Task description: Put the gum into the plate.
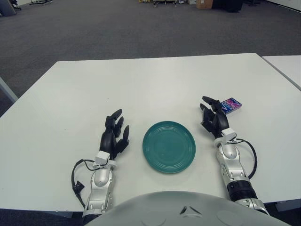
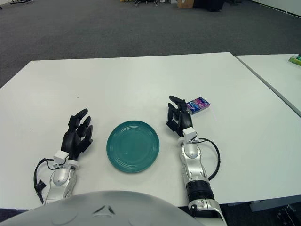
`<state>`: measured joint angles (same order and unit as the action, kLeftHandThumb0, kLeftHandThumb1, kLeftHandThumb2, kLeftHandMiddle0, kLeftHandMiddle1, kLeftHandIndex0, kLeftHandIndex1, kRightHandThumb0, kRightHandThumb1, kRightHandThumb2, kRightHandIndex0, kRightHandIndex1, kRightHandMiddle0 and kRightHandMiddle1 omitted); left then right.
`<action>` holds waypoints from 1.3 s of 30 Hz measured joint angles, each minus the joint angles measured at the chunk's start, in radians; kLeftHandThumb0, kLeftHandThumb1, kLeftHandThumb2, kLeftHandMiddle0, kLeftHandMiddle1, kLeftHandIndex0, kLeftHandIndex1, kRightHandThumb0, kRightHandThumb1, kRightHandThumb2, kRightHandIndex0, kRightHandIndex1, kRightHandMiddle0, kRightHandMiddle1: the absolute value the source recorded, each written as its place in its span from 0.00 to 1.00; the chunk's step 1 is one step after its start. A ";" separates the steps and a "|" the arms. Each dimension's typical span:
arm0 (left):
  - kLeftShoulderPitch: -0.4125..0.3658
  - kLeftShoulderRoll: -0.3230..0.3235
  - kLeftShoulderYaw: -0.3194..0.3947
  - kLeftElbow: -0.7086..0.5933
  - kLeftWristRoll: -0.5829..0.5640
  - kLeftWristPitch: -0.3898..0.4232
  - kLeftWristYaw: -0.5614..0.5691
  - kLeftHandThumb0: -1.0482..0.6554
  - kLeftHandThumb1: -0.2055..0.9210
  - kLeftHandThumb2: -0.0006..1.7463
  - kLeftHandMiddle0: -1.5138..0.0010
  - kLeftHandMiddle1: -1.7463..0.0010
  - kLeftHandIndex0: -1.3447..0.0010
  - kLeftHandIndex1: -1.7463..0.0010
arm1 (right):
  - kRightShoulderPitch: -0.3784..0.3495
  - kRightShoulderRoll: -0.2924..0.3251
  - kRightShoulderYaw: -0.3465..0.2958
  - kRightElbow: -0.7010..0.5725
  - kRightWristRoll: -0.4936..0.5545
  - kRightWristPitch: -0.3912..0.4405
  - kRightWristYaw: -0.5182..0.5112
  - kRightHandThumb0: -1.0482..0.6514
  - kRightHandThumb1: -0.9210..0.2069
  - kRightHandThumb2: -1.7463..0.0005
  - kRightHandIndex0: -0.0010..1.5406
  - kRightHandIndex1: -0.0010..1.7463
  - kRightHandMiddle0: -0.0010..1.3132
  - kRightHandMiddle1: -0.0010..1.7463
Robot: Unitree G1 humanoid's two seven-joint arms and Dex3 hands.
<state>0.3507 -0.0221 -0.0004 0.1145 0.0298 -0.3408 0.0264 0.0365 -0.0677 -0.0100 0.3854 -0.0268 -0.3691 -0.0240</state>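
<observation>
A small blue and purple gum pack [image 1: 231,105] lies flat on the white table [image 1: 141,89], to the right of the plate. A round teal plate [image 1: 169,146] sits near the table's front edge, between my hands, with nothing in it. My right hand [image 1: 212,118] is open, fingers half-curled, just left of and nearer than the gum, apart from it. My left hand [image 1: 115,133] rests open on the table left of the plate.
A second white table [image 2: 277,70] stands to the right across a narrow gap, with a small green object [image 2: 295,59] on it. Grey carpet lies beyond the far edge.
</observation>
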 measured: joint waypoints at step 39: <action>-0.050 0.000 0.006 0.046 0.008 -0.029 0.001 0.16 1.00 0.31 0.72 0.99 1.00 0.48 | 0.123 -0.313 0.059 -0.324 -0.559 0.025 -0.096 0.15 0.00 0.72 0.26 0.00 0.00 0.38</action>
<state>0.3009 -0.0221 0.0051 0.1608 0.0375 -0.3693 0.0277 0.1591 -0.3808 0.0491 0.0618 -0.5855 -0.3443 -0.1198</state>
